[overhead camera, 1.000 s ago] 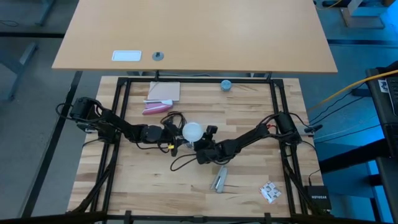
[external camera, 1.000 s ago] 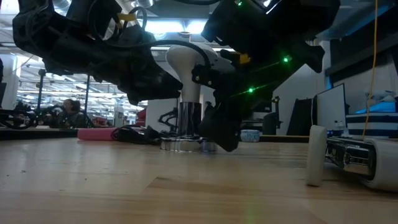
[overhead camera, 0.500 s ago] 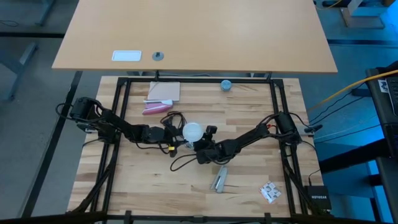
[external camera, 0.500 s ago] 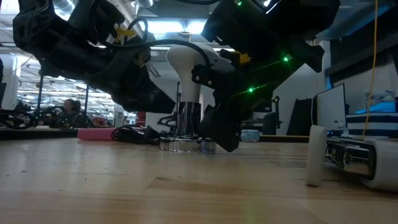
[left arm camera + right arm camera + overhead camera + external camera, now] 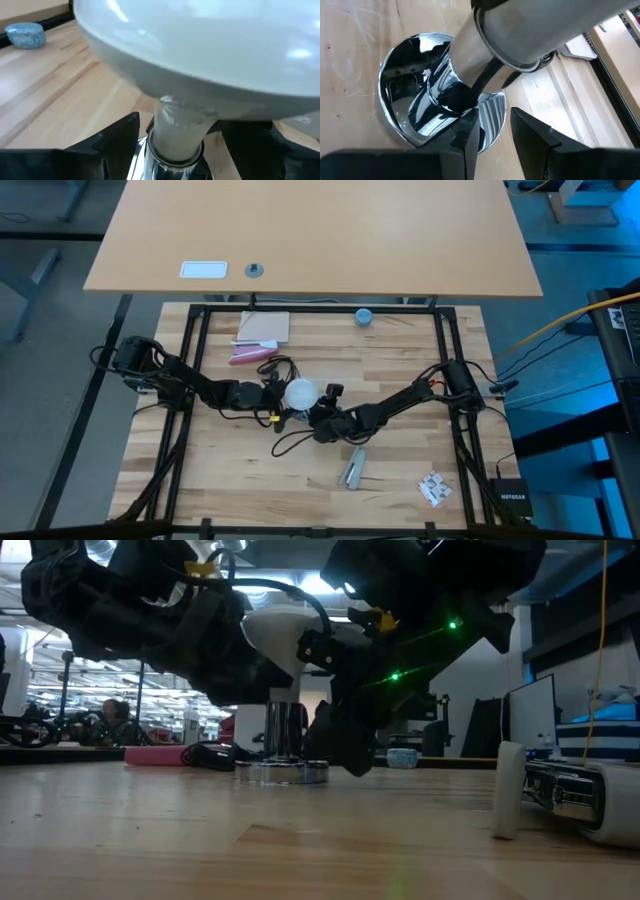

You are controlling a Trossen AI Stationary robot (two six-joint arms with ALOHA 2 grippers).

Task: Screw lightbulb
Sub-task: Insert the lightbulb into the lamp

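Standing upright mid-table: bulb, neck down in chrome socket, long axis vertical. Flanking it from opposite sides, about equally near: left gripper, spread around the neck; right gripper, slightly parted at the socket's base.

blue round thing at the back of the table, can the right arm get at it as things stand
Probably not right away: the right gripper is busy at the chrome lamp base under the lightbulb. The blue round object sits apart on bare wood.
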